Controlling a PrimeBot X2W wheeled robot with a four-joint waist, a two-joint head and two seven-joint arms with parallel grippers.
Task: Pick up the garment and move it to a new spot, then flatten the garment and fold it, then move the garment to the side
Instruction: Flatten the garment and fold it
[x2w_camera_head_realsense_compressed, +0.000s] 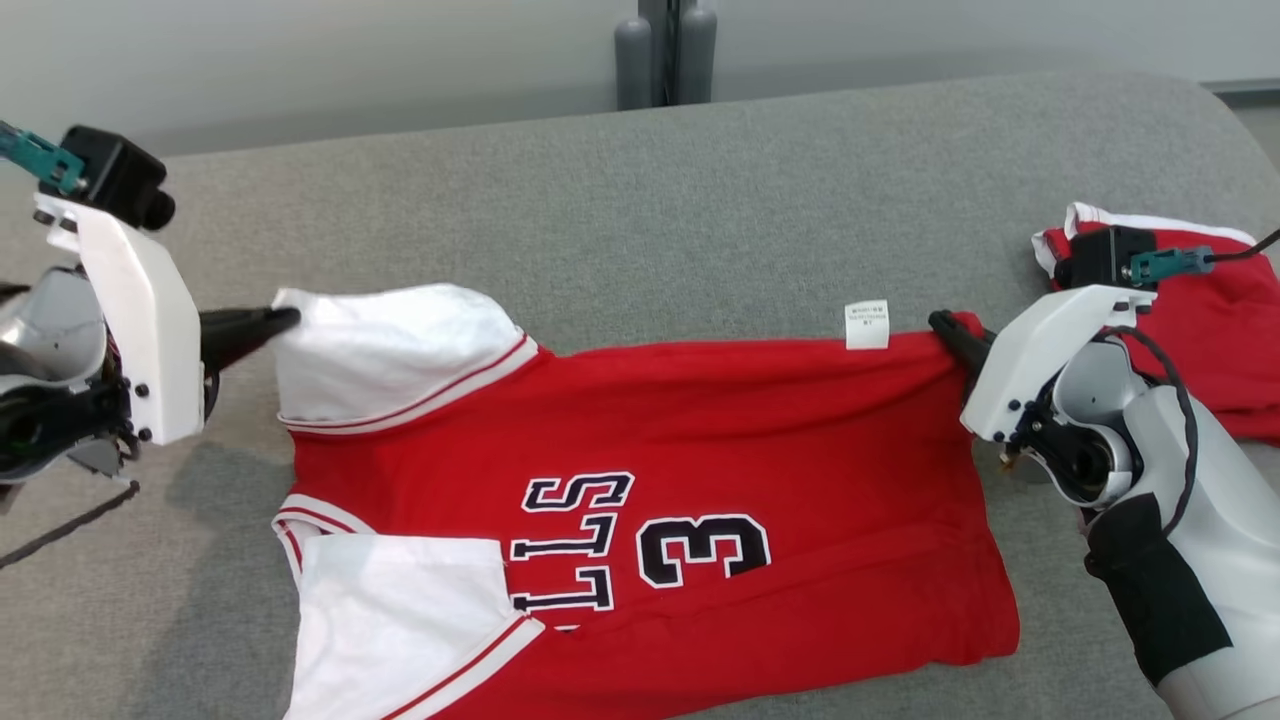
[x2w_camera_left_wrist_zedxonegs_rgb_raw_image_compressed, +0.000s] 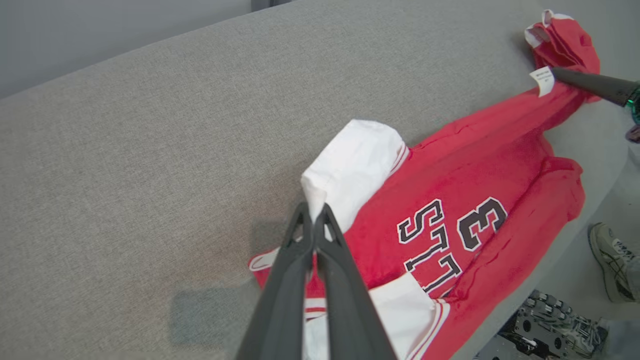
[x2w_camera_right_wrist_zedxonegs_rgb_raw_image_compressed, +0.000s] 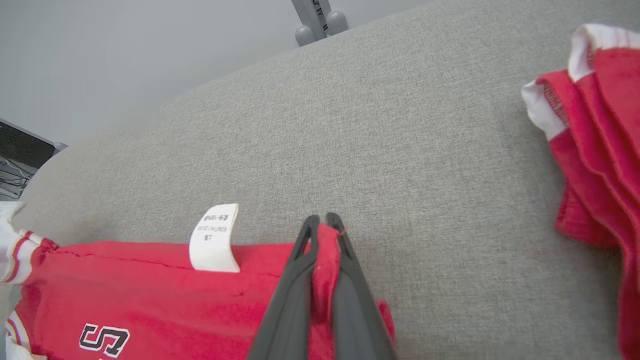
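across the grey padded table (x2w_camera_head_realsense_compressed: 700, 180) our left gripper (x2w_camera_head_realsense_compressed: 287, 320) clamps the white sleeve (x2w_camera_head_realsense_compressed: 390, 350) of the red jersey (x2w_camera_head_realsense_compressed: 750, 440); our right gripper (x2w_camera_head_realsense_compressed: 940, 322) clamps its hem near the label (x2w_camera_head_realsense_compressed: 866, 325).

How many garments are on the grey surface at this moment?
2. A red jersey lies spread at centre, pinched by the left pincer and right pincer; a second red garment sits bunched at the far right.
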